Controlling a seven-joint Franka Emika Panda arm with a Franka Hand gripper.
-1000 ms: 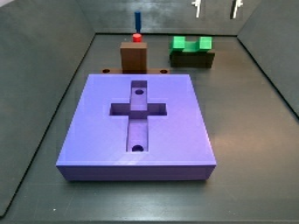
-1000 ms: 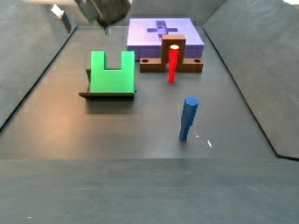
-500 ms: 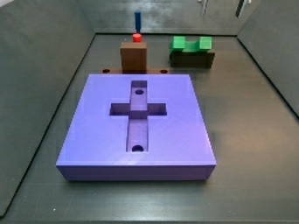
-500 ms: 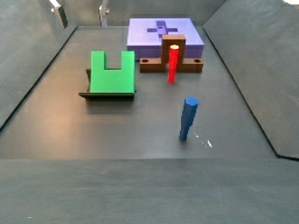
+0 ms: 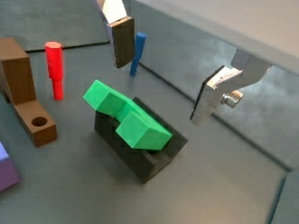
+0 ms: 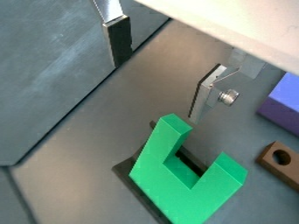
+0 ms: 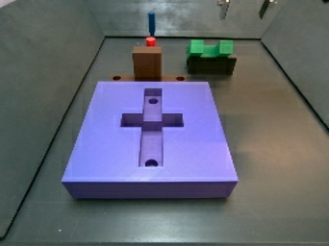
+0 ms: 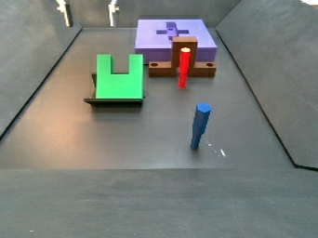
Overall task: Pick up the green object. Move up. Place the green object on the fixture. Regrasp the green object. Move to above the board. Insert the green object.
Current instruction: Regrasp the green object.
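High above the floor hung the gripper point(image 5: 167, 68), its two silver fingers point(image 6: 212, 94) spread wide with nothing between them; in both side views only the fingertips showed at the upper edge of the picture point(image 7: 243, 8) point(image 8: 87, 12). Below it, the green object point(image 5: 126, 115) lay on the fixture point(image 5: 149, 157), its two projecting arms showing as a U in a wrist view point(image 6: 184, 170) and in a side view point(image 8: 121, 76). It sat apart from the fingers, untouched. The board point(image 7: 152, 136) lay flat on the floor, well apart from the fixture, its cross-shaped recess and two round holes showing on top. A brown block point(image 7: 148, 62) with a red peg behind it stood just beyond the board's far edge, beside the fixture point(image 7: 213, 65), and a blue rod point(image 8: 200, 125) stood upright on its own.
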